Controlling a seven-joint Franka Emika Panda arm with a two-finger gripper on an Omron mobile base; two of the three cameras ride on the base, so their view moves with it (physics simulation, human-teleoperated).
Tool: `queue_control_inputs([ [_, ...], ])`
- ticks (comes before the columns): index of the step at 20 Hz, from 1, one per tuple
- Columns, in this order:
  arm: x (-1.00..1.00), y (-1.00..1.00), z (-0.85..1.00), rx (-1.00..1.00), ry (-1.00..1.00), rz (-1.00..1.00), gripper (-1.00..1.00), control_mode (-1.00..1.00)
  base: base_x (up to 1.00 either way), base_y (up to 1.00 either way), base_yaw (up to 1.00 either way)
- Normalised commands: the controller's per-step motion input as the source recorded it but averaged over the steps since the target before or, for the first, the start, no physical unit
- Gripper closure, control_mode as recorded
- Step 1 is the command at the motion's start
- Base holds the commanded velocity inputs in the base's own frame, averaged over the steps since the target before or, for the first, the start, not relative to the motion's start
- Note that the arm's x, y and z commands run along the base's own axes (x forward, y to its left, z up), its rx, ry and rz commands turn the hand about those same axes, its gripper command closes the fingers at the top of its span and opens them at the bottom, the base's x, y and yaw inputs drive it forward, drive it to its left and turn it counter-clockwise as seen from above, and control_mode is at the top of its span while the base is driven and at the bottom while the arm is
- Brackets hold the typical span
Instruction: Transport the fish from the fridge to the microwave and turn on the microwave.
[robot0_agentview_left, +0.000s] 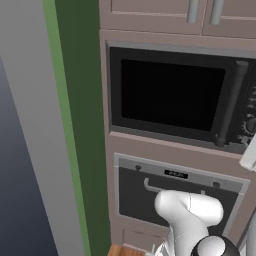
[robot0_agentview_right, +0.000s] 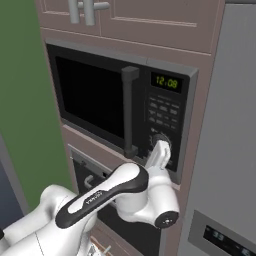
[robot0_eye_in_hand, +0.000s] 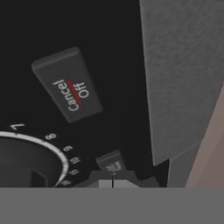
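End effector (robot0_agentview_right: 163, 148) sat with its fingers pressed together, holding nothing, its tip right at the microwave's (robot0_agentview_right: 115, 100) control panel, by the round dial (robot0_agentview_right: 160, 141). Up close, the fingertips (robot0_eye_in_hand: 113, 180) met below a "Cancel Off" button (robot0_eye_in_hand: 68, 85), beside the numbered dial (robot0_eye_in_hand: 30, 159). Microwave door (robot0_agentview_left: 172, 95) was closed, clock digits (robot0_agentview_right: 167, 82) glowing green. Oven (robot0_agentview_left: 175, 197) sat beneath, fridge (robot0_agentview_right: 225, 150) to the right.

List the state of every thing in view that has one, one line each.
Dark grey built-in microwave: door shut, window dark, green clock digits lit.
Dark oven with bar handle: door shut.
Round timer dial: pointer setting not readable.
Two-finger gripper: shut, holding nothing, at the black keypad panel.
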Motion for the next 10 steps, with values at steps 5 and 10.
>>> queue_control_inputs([
  [5, 0.5, -0.04, -0.23, 0.0, 0.0, 0.0, 1.0, -1.0, 0.0, 0.0, 0.0],
  [10, 0.69, -0.02, -0.35, 0.0, 0.0, 0.0, 1.0, -1.0, 0.0, 0.0, 0.0],
])
